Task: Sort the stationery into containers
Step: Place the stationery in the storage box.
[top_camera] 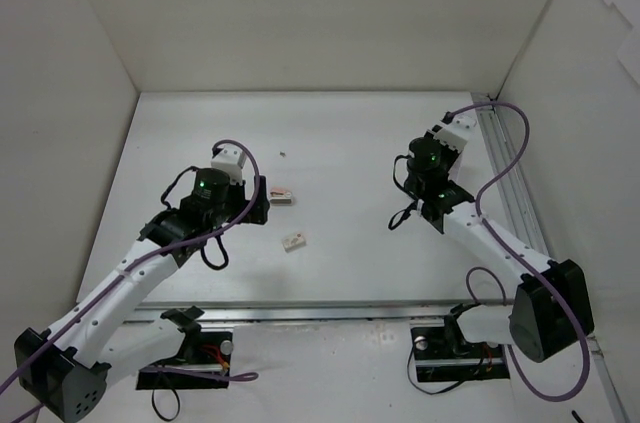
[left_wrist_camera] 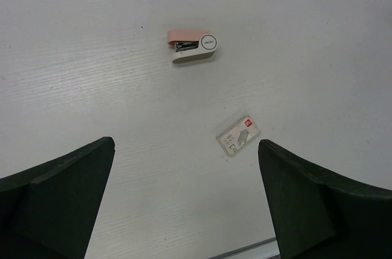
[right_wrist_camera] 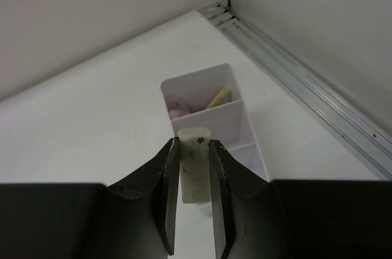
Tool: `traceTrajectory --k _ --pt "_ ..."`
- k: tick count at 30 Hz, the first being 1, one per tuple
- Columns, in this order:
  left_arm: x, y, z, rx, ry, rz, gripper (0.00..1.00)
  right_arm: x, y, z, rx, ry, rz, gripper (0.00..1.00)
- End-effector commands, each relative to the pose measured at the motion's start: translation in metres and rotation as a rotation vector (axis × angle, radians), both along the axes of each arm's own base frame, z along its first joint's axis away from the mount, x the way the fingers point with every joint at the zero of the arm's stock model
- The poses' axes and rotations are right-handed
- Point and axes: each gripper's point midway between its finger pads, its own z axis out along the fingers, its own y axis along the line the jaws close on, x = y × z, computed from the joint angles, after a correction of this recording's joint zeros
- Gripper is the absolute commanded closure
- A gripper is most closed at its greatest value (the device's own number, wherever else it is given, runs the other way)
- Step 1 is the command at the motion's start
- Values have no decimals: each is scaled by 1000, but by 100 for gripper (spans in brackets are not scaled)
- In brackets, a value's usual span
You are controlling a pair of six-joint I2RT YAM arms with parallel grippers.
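Right gripper pinches a matte beige rectangular eraser upright, close by the glossy white divided bin; pens lean in its far compartment. Left gripper gapes wide, well away from the bin, above a flat labelled eraser.

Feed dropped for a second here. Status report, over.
Left hand open above table. Right hand shut on beige eraser, at white bin. Pink-and-white item, labelled eraser unsorted on table. Nothing blocking bin.
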Motion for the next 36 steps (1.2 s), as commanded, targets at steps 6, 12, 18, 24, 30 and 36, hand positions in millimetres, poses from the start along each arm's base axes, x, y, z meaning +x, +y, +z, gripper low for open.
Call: traceTrajectory --k 6,12,18,24,30,36 --pt "7 9 17 -8 -53 57 0 35 -56 16 82 -219 -279 100" --pt "7 12 21 -9 -65 72 0 48 -73 1 102 -233 -332 100" --pt "9 13 15 5 -45 87 0 61 -80 -24 81 -189 -359 100" --pt "11 14 17 5 -45 100 0 74 -77 -38 87 -178 -362 100" --pt "10 14 15 7 -41 99 0 71 -77 -50 100 -170 -365 97" --pt "12 13 14 9 -36 95 0 55 -78 -49 150 -208 -372 75"
